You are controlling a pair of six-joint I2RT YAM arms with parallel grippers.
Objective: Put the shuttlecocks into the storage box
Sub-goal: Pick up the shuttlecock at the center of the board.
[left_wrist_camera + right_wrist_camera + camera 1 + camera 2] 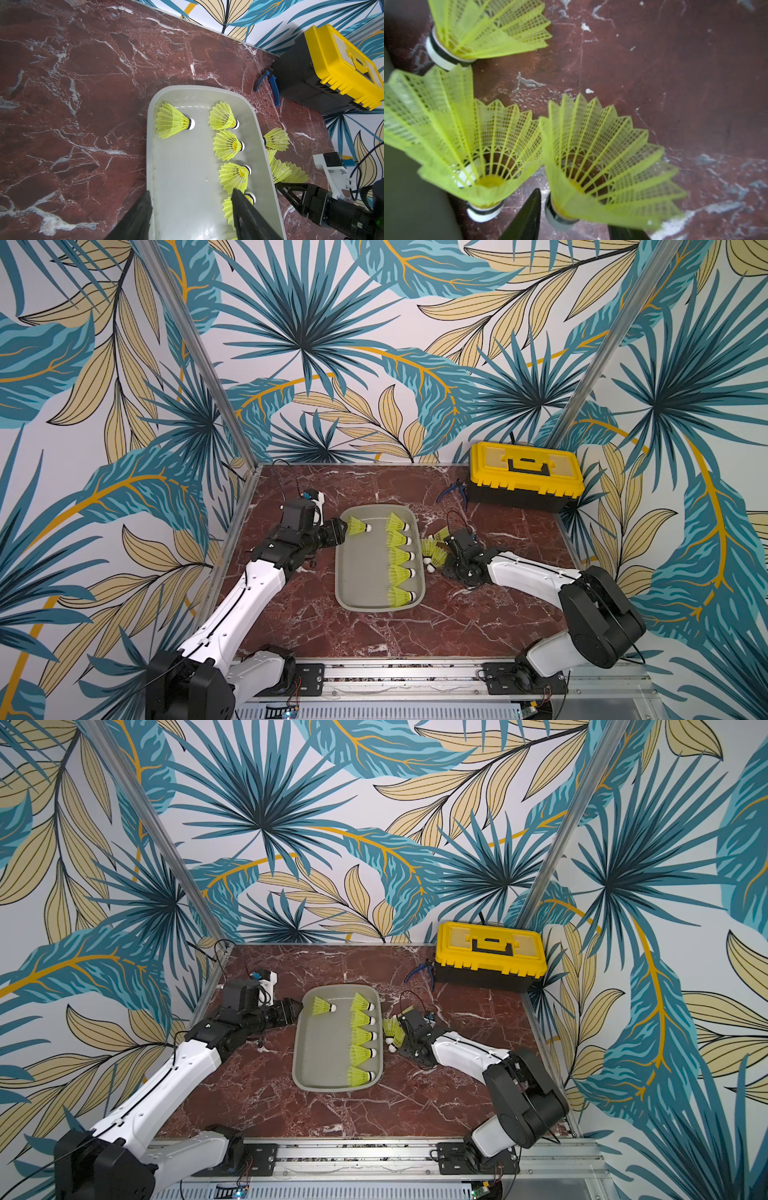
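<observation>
The storage box [345, 593], a shallow grey tray, lies mid-table. Several yellow-green shuttlecocks lie in it: a row [400, 556] along its right wall and a lone one [357, 526] at the far left. More shuttlecocks [432, 549] lie clustered on the table just right of the box. My left gripper [191, 191] is open and empty over the box's far left end, just left of the lone shuttlecock [172, 121]. My right gripper [572, 214] is low at the cluster. Its jaws straddle one shuttlecock [602, 155] at its base; a thin gap shows at one finger, and the skirt hides the other.
A yellow-lidded black toolbox [525, 475] stands at the far right corner with blue-handled pliers [451, 491] beside it. Patterned walls close in the left, back and right sides. An aluminium rail [395, 674] runs along the front edge.
</observation>
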